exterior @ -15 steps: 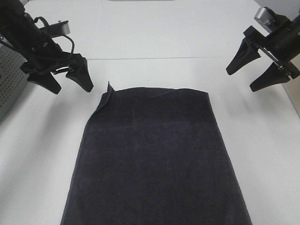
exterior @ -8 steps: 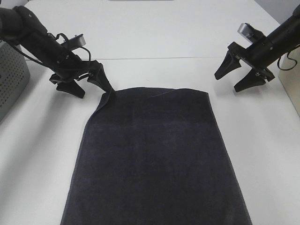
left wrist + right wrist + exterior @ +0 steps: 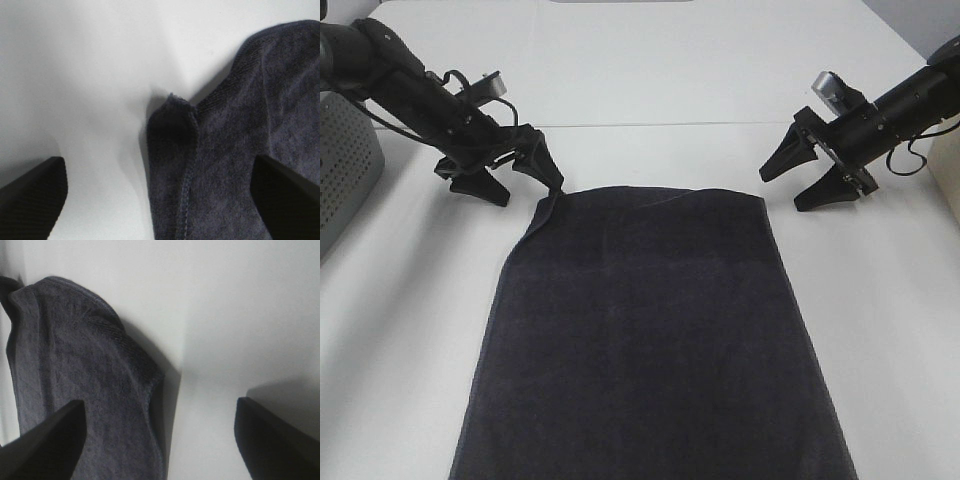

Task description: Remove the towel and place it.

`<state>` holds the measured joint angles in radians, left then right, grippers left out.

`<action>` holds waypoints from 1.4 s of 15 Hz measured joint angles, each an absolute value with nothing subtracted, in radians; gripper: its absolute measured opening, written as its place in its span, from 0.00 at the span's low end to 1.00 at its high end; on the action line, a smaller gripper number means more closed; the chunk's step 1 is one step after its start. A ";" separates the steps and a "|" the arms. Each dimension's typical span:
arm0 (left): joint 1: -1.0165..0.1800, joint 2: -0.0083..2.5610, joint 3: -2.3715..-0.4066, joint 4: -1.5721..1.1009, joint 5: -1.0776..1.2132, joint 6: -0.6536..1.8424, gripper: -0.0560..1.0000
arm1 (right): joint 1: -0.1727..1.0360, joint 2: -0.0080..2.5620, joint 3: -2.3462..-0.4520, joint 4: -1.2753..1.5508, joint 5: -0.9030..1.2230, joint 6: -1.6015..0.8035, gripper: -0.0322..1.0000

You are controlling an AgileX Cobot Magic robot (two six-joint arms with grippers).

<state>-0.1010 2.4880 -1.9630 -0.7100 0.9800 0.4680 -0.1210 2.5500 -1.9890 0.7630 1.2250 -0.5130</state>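
The dark charcoal towel (image 3: 655, 330) lies spread flat on the white table (image 3: 660, 90), reaching down to the near edge of the overhead view. Its far left corner (image 3: 172, 120) is folded up. My left gripper (image 3: 522, 180) is open, low at that folded corner, one finger (image 3: 545, 165) at the cloth and the other (image 3: 480, 187) on bare table. In the left wrist view the towel (image 3: 240, 150) fills only the right part of the space between the fingertips. My right gripper (image 3: 795, 178) is open just off the far right corner, with the towel (image 3: 75, 385) near one fingertip (image 3: 45, 445).
A grey perforated basket (image 3: 340, 170) stands at the left edge of the table, behind my left arm. A seam runs across the table (image 3: 660, 125) just beyond the towel's far edge. A beige surface (image 3: 948, 170) shows at the right edge.
Both arms have come down and inward from the sides toward the towel's far corners. The left gripper now touches the folded corner. The towel has not moved.
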 joint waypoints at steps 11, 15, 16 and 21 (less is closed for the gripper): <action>-0.170 2.495 -1.967 -0.731 0.954 0.469 0.94 | 0.012 2.538 -2.004 0.608 1.226 -0.407 0.76; -0.231 2.497 -1.967 -0.725 0.868 0.397 0.86 | 0.143 2.535 -2.004 0.521 1.153 -0.347 0.59; -0.238 2.500 -1.967 -0.712 0.856 0.384 0.78 | 0.152 2.535 -2.004 0.518 1.128 -0.316 0.50; -0.239 2.510 -1.965 -0.636 0.818 0.372 0.12 | 0.153 2.544 -2.004 0.513 1.093 -0.263 0.13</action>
<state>-0.2390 2.5100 -1.9650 -0.6360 0.8180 0.3720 0.1530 2.5440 -2.0040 0.5130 1.0930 -0.2630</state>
